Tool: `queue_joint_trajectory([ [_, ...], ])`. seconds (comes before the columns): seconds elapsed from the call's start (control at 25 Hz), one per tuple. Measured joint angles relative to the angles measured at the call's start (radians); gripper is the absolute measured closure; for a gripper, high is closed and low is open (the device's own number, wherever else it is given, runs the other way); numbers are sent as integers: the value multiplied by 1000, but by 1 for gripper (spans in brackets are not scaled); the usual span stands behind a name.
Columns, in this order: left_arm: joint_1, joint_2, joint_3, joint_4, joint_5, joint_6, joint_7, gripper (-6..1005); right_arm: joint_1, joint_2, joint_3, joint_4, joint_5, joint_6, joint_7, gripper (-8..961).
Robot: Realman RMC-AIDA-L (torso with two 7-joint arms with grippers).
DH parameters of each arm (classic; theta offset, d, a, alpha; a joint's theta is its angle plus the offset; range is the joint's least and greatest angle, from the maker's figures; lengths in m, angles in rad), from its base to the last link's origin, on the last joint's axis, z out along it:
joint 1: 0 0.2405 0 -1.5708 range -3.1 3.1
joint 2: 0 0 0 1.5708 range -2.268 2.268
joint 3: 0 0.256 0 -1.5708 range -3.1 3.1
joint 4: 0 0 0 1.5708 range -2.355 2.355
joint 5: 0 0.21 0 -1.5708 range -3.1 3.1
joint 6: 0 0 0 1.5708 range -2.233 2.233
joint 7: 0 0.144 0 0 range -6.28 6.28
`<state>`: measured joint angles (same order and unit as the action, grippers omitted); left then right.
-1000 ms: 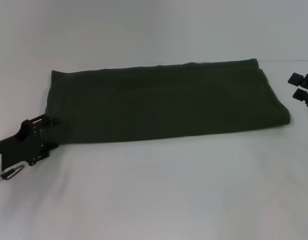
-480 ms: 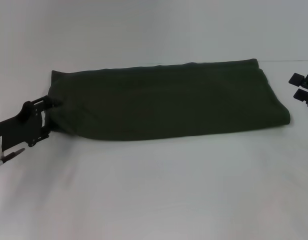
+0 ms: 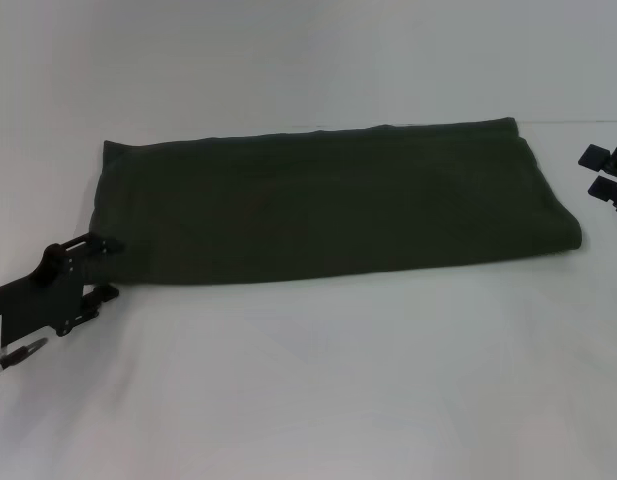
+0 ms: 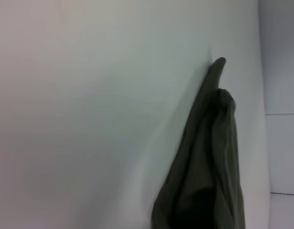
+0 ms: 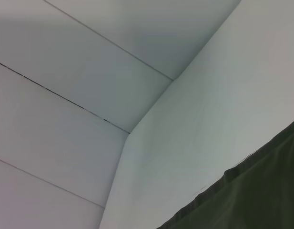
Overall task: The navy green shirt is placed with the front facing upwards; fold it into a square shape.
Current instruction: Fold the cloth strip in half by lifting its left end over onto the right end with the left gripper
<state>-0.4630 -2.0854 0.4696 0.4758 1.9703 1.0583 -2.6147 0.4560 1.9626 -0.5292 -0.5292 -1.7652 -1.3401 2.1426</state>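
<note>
The navy green shirt [image 3: 328, 205] lies flat on the white tabletop [image 3: 318, 380] as a long folded band, plain side up, running across the middle. The left tool [image 3: 106, 268] sits at the shirt's near-left corner, its fingers spread, seemingly just touching the cloth edge without gripping. The right tool [image 3: 606, 176] rests at the far right, apart from the shirt, its fingers apparently parted.

Navy green shirt [image 3: 328, 200]: dark olive, plain side up, no lettering visible. Folded into long flat band across table. Near-left corner just beside left gripper [image 3: 106, 268]; opposite end near right gripper [image 3: 606, 175], not touching.
</note>
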Motion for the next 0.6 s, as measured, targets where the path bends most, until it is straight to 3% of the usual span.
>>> queue_joint_trajectory([
  [0.36, -64, 16, 4, -40, 47, -90, -5, 295, -3, -1, 0, 0, -3, 5, -1, 217],
  [0.6, -77, 11, 3, -43, 44, -126, 2, 295, -8, -1, 1, 0, 0, 6, -1, 216],
])
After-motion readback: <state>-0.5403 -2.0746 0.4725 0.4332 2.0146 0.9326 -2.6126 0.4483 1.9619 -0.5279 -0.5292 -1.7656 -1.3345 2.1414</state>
